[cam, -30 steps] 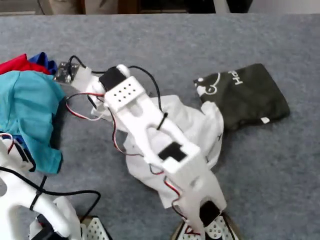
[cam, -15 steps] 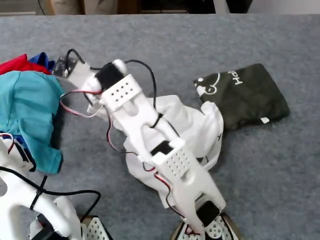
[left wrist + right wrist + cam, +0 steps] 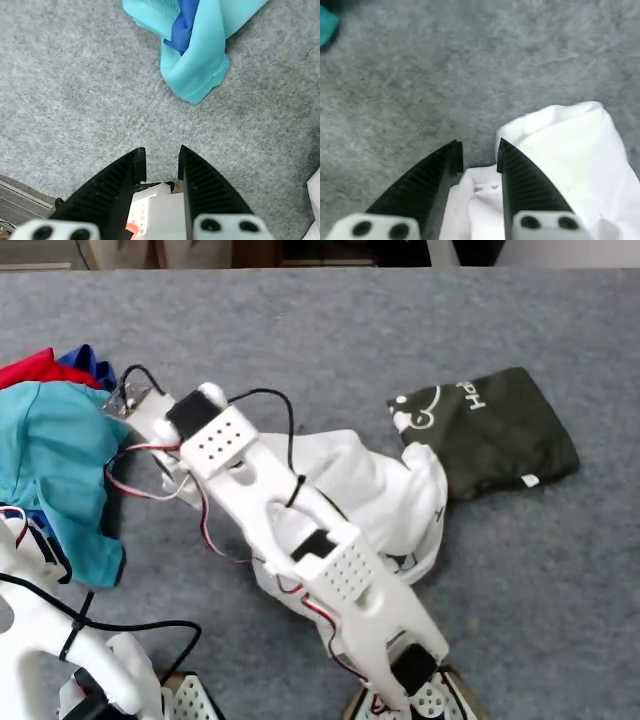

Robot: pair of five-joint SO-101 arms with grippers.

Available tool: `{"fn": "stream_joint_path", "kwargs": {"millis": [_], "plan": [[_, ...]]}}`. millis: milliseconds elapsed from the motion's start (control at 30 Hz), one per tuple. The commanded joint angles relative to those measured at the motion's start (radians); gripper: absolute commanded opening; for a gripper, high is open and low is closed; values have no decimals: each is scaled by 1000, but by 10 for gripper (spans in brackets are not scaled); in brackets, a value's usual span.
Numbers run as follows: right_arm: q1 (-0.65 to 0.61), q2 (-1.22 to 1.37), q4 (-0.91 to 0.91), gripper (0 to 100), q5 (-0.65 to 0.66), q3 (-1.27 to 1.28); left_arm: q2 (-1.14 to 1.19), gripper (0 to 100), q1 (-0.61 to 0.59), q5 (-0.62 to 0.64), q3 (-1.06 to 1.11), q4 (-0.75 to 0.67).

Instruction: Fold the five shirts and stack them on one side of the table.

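A crumpled white shirt lies mid-table, and its collar edge runs between the fingers of my right gripper, which is still part open. In the high view the right arm stretches from the front edge toward the left, with its gripper low at the shirt's left end. A teal shirt is heaped at the left over a blue shirt and a red shirt. A folded dark shirt rests at the right. My left gripper hangs part open above bare cloth near the teal shirt's hem.
The left arm stands at the front left corner with black cables around its base. The grey table cloth lies bare across the back. The right arm's red and black wires loop over the white shirt.
The right gripper has shifted a little toward the front edge, and the white shirt lies about where it was. The left arm has stayed put.
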Motion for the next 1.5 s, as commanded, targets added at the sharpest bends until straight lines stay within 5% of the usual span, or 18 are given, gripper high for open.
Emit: {"fn": "stream_joint_path", "kwargs": {"millis": [0, 567, 1133, 1467], "plan": [[59, -7, -21, 133, -11, -5, -22, 121, -12, -6, -40, 6], [97, -5, 29, 131, 86, -208, -22, 121, -12, -8, -44, 8], [104, -56, 14, 133, 476, -237, -22, 121, -12, -8, -44, 8], [96, -10, -48, 134, 485, -231, -22, 121, -14, -8, -44, 8]]}}
